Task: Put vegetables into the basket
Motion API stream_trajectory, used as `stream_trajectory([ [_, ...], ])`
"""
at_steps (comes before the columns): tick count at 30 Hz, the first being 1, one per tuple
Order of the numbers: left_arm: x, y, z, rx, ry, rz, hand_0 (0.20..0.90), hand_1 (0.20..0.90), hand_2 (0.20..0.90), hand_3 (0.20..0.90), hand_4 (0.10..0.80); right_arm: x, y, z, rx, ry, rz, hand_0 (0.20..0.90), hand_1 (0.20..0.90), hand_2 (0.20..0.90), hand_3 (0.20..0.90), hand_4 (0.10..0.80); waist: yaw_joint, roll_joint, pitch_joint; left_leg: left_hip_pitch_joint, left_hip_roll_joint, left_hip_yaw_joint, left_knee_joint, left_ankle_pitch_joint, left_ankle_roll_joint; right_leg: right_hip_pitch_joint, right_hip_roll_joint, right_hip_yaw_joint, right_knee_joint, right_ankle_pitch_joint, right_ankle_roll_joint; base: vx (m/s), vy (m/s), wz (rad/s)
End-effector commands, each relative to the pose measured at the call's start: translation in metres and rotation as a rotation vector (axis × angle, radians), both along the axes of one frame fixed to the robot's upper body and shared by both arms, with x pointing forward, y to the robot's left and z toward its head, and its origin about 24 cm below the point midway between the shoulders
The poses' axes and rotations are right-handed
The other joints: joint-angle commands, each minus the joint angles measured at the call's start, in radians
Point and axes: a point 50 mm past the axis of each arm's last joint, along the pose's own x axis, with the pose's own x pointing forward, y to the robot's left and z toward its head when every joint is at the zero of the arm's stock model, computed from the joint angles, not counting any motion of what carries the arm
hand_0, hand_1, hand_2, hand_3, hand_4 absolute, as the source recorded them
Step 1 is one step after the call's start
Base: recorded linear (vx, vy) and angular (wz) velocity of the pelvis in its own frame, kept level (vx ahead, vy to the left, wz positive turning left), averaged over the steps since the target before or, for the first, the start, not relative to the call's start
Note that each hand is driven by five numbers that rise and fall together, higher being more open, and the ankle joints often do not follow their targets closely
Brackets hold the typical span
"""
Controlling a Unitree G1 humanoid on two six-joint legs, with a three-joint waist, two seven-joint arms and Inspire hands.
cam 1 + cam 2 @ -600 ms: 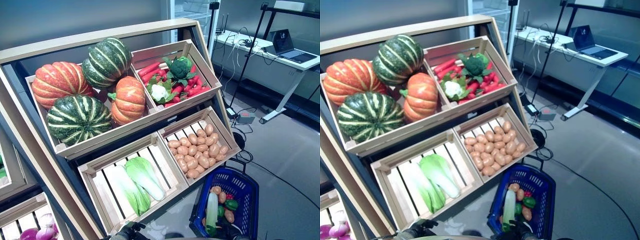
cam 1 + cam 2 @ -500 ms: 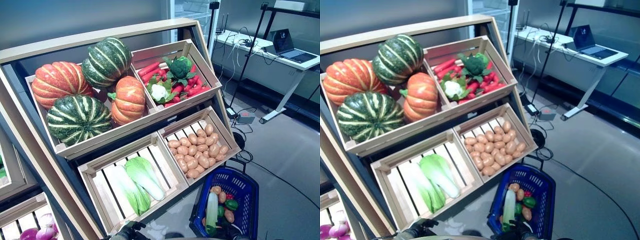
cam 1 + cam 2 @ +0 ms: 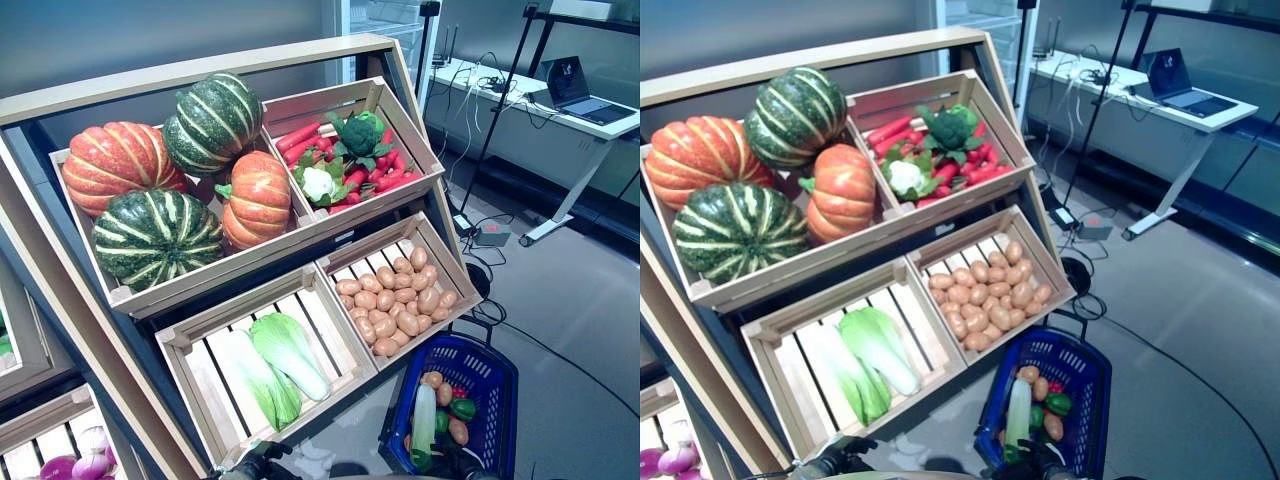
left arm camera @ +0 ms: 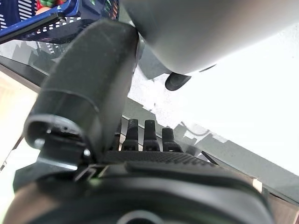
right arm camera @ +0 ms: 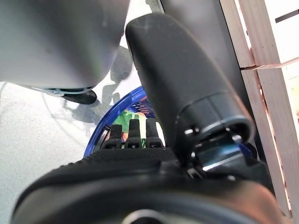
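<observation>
**Wooden crates full, blue basket part loaded by the stand**

Wooden and sloping, the display stand [image 3: 200,75] fills the head views, four crates on its face. Upper left crate: striped green and orange pumpkins [image 3: 160,235]. Upper right crate: red radishes with broccoli [image 3: 358,132] and a cauliflower [image 3: 318,184] on top. Lower right crate: potatoes [image 3: 392,303], heaped. Lower left crate: two pale green cabbages [image 3: 285,352] lying on the slats.

Down on the floor, just beside the potato crate's corner, sits the blue basket [image 3: 492,375], and it already holds vegetables: a long white radish [image 3: 424,417], a green pepper [image 3: 462,409], a few potatoes and something small and red. Off to the right, well apart, a worktop [image 3: 560,125] carries an open laptop [image 3: 572,85].

The head views catch only dark bits of the arms at the bottom edge. The wrist views give what they cannot: the left hand [image 4: 149,140] hangs over pale floor with its fingers straight and side by side, holding nothing, the basket's blue rim just showing in one corner. The right hand [image 5: 133,135] shows the same, fingers straight and close together, empty, poised directly above the basket with green inside it.
</observation>
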Motion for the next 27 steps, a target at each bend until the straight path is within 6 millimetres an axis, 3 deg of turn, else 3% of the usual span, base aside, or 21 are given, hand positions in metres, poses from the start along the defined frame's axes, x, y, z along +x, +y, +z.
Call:
stream_trajectory([
  [1,0.041,0.005,0.015,0.005,-0.211,-0.028,0.900,0.900,0.900,0.900,0.800,0.032,0.007,0.008,0.038,-0.115,0.021,0.900,0.900,0.900,0.900,0.800,0.026,-0.012,0.043,0.069,0.034,-0.016,0.009,-0.120,-0.035,-0.055,-0.023,0.009,-0.029,0.104,0.022,-0.011,-0.040,0.02],
  [5,0.064,-0.007,0.026,-0.048,-0.309,-0.111,0.900,0.900,0.900,0.900,0.800,0.030,0.005,0.007,0.045,-0.109,0.031,0.900,0.900,0.900,0.900,0.800,0.022,-0.010,0.042,0.068,0.039,-0.013,0.009,-0.120,-0.035,-0.057,-0.018,0.010,-0.031,0.107,0.020,-0.001,-0.049,0.01],
  [9,0.112,-0.023,0.057,-0.126,-0.467,-0.178,0.900,0.900,0.900,0.900,0.800,0.032,0.004,0.009,0.023,-0.099,0.056,0.900,0.900,0.900,0.900,0.800,0.007,0.010,0.050,0.064,0.043,-0.006,0.009,-0.110,-0.042,-0.065,-0.013,0.021,-0.030,0.112,0.020,0.002,-0.009,-0.01],
  [12,0.135,-0.025,0.081,-0.173,-0.536,-0.186,0.900,0.900,0.900,0.900,0.800,0.032,0.001,0.009,0.000,-0.089,0.068,0.900,0.900,0.900,0.900,0.800,-0.002,0.027,0.059,0.050,0.043,-0.004,0.009,-0.102,-0.045,-0.079,-0.012,0.027,-0.032,0.116,0.019,-0.004,0.010,-0.03],
  [15,0.150,-0.023,0.101,-0.187,-0.600,-0.197,0.900,0.900,0.900,0.900,0.800,0.030,-0.002,0.010,-0.013,-0.086,0.074,0.900,0.900,0.900,0.900,0.800,-0.007,0.038,0.067,0.034,0.041,-0.003,0.009,-0.097,-0.045,-0.095,-0.012,0.032,-0.035,0.120,0.017,-0.012,0.006,-0.01],
  [19,0.179,-0.014,0.149,-0.211,-0.720,-0.258,0.900,0.900,0.900,0.900,0.800,0.029,-0.015,0.013,-0.042,-0.090,0.077,0.900,0.900,0.900,0.900,0.800,-0.010,0.059,0.096,-0.015,0.039,-0.002,0.009,-0.080,-0.045,-0.143,-0.008,0.036,-0.024,0.121,0.007,-0.069,0.009,-0.02],
  [23,0.199,0.000,0.183,-0.069,-0.805,-0.379,0.900,0.900,0.900,0.900,0.800,0.039,-0.024,0.019,-0.053,-0.136,0.058,0.900,0.900,0.900,0.900,0.800,-0.010,0.077,0.138,-0.064,0.035,-0.012,0.009,-0.063,-0.046,-0.193,-0.005,0.027,0.007,0.109,-0.006,-0.134,0.004,0.01],
  [27,0.220,0.015,0.220,0.120,-0.883,-0.460,0.900,0.900,0.900,0.900,0.800,0.062,-0.038,0.031,-0.077,-0.224,0.041,0.900,0.900,0.900,0.900,0.800,-0.012,0.102,0.209,-0.139,0.026,-0.023,0.040,-0.042,-0.052,-0.267,-0.010,0.016,0.064,0.092,-0.025,-0.177,0.031,0.09],
])
